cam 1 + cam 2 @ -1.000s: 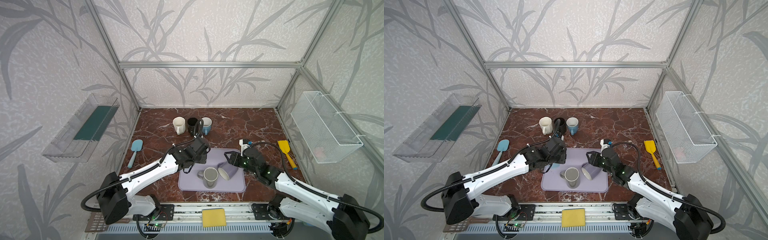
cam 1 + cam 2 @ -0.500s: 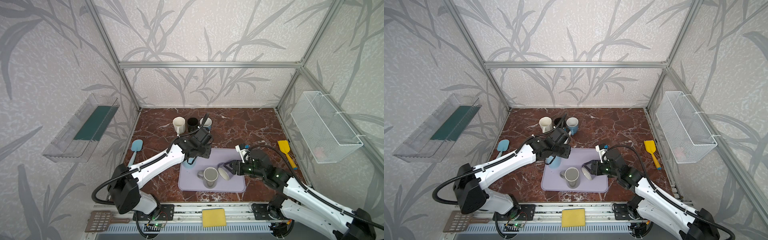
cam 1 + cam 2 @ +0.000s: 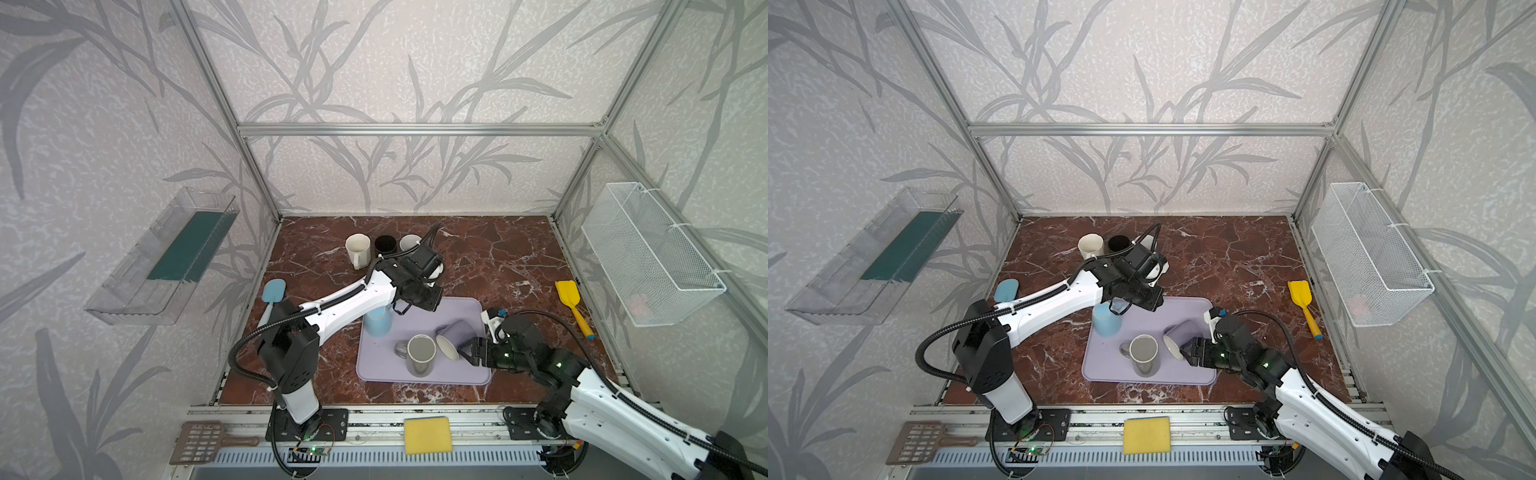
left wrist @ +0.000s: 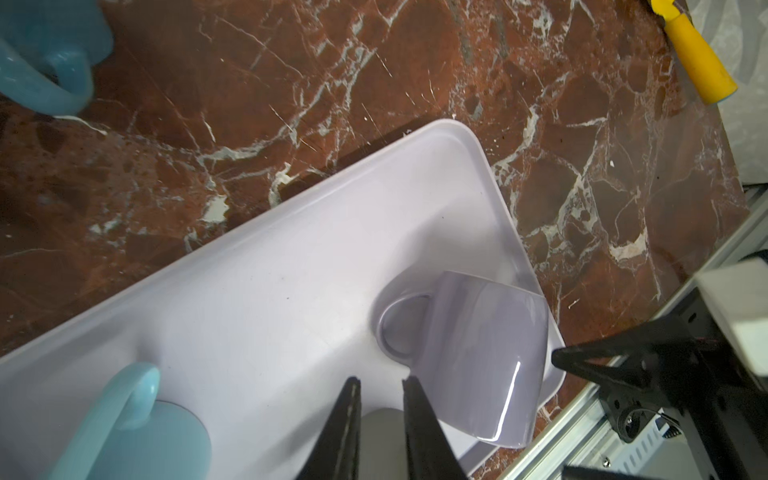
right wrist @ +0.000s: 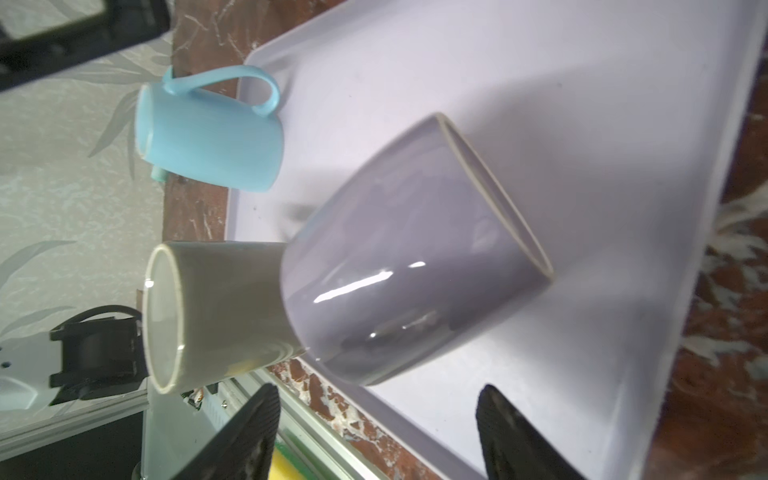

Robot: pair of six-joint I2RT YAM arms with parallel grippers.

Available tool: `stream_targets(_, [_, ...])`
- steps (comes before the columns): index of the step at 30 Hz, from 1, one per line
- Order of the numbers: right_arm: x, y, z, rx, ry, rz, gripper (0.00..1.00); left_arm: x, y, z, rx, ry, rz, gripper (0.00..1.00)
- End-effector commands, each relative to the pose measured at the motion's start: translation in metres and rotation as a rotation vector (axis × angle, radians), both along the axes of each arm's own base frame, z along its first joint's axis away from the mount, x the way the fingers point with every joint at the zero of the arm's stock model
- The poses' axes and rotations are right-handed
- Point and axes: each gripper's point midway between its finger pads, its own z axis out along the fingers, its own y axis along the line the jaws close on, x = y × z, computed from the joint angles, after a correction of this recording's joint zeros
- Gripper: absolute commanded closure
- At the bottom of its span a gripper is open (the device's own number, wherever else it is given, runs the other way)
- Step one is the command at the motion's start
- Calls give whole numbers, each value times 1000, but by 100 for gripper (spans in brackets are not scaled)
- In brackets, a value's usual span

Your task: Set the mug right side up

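A red-brown marble tabletop [image 3: 498,257] is enclosed by leaf-patterned walls [image 3: 395,83], and a lavender tray [image 3: 457,305] is set on its near half. Three mugs are found on the tray: a blue mug [image 3: 378,324] stood base up at the far left corner, a grey mug [image 3: 420,357] stood upright near the middle, and a lavender mug [image 3: 461,332] tipped over toward the right edge. The lavender mug is judged to be the one meant by the task, since the right gripper [image 3: 470,352] is held just beside it. Its long axis is laid slantwise across the tray. The pale base [image 3: 446,348] is turned toward the grey mug and the near side, while the cream-edged mouth [image 5: 498,191] is pointed away toward the tray's far right corner. Its handle [image 4: 401,328] is carried on the side facing the left arm. Whether the mug is settled on its side or propped on its rim cannot be told. The right gripper is seen with its jaws spread wide and nothing between them, the mug's body lying just beyond the fingertips. The left gripper [image 4: 381,379] is hung over the far part of the tray, farther from the mug, its jaws only a slit apart and empty. The right arm is therefore judged the nearer, and a grasp across the body, with the base then swung downward, is what would be called for.
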Motion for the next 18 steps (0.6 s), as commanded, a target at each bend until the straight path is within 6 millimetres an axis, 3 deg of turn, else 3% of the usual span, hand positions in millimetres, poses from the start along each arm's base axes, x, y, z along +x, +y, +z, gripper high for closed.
stream_targets(1, [9, -3, 4, 62, 6, -80, 18, -15, -2, -5, 1, 42, -59, 77])
stream_targets(6, [19, -4, 5, 174, 44, -151, 13, -26, -10, -15, -7, 78, -87, 77])
stream_targets(17, [37, 0, 8, 200, 65, -198, 9, -42, -26, -38, -7, 128, -128, 78])
stream_targets(18, [38, 0, 6, 195, 74, -204, 4, -44, -28, -40, -6, 134, -133, 78])
